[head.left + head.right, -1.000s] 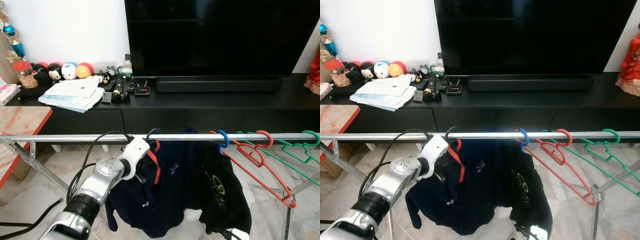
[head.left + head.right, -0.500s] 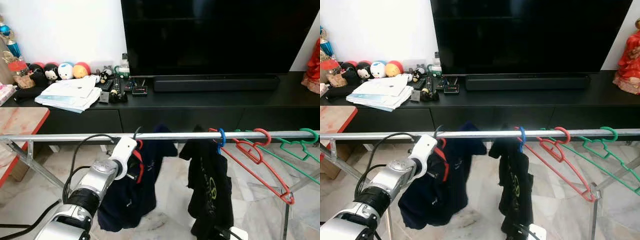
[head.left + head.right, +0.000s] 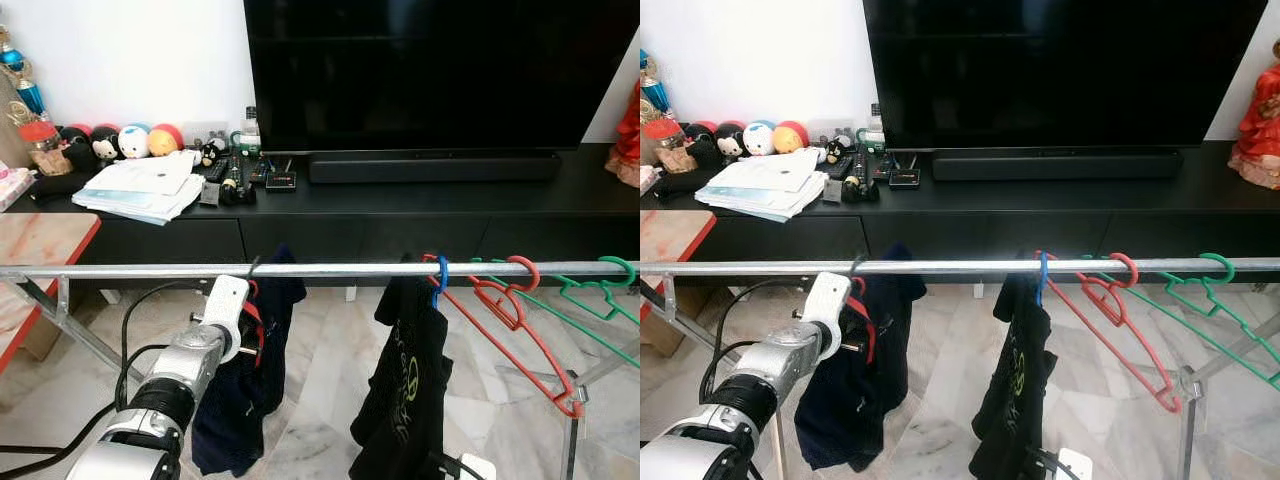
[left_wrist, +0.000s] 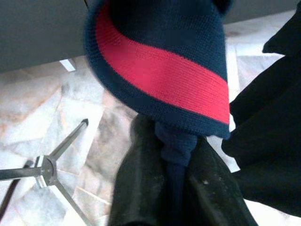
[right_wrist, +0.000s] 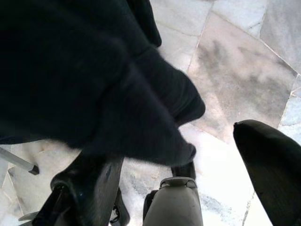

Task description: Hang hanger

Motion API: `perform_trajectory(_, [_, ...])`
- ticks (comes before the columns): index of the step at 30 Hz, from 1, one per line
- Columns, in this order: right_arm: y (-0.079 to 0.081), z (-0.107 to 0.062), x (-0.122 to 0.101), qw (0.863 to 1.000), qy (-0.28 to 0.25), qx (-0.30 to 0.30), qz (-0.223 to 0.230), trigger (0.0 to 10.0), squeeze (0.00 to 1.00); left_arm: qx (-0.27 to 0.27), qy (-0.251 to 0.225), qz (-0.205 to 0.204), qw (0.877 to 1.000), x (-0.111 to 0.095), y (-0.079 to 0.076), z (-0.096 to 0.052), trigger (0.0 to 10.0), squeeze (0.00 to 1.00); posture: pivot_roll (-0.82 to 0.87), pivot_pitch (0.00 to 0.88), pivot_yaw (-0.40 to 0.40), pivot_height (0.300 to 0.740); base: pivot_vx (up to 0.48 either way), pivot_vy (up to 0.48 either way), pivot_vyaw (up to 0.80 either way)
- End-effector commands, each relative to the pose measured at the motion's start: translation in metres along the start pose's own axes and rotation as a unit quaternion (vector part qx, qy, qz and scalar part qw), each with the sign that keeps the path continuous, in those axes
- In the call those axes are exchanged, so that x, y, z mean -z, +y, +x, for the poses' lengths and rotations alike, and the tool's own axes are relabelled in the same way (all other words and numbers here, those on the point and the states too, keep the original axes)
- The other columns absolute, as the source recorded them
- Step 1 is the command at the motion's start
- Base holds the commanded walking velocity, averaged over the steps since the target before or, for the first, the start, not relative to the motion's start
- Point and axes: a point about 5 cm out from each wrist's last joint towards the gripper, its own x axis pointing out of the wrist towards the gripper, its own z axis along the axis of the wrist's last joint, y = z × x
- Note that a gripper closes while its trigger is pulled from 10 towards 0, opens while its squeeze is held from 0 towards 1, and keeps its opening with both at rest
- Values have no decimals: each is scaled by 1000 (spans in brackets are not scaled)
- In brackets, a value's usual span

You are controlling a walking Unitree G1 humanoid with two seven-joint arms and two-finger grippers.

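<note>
No readable writing: only a yellow-green round print on the black shirt (image 3: 405,400), lower centre, too small to read; it hangs from a blue hook on the smooth metal rail (image 3: 340,270) crossing mid-frame. Left gripper (image 4: 175,160) is clenched on the ribbed knit collar, navy w/ red stripe, of the navy garment (image 3: 240,385), whose dark hanger hook (image 3: 254,266) sits on the rail at centre-left. Right gripper (image 5: 188,169), fingers spread apart, holds nothing, w/ soft black cloth before it over glossy marble floor (image 5: 244,70); thin red hanger (image 3: 510,320) & green hanger (image 3: 600,300) hang at right.
</note>
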Motion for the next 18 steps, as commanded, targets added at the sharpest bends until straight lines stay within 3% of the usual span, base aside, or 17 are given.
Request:
perform_trajectory(1, [0,-1,4,1000,6,2,3,10000,0,-11,12,-22,1000,7,5,-1,10000,1000,21,64,47,740,0,0,0])
perform_trajectory(9, [-5,-1,5,1000,8,5,3,10000,0,-1,0,-37,999,9,1,-2,10000,1000,19,68,44,740,0,0,0])
perform_trajectory(18, [-7,-2,6,1000,9,7,-1,10000,0,27,-72,-23,997,-2,-2,-12,10000,1000,16,70,48,740,0,0,0])
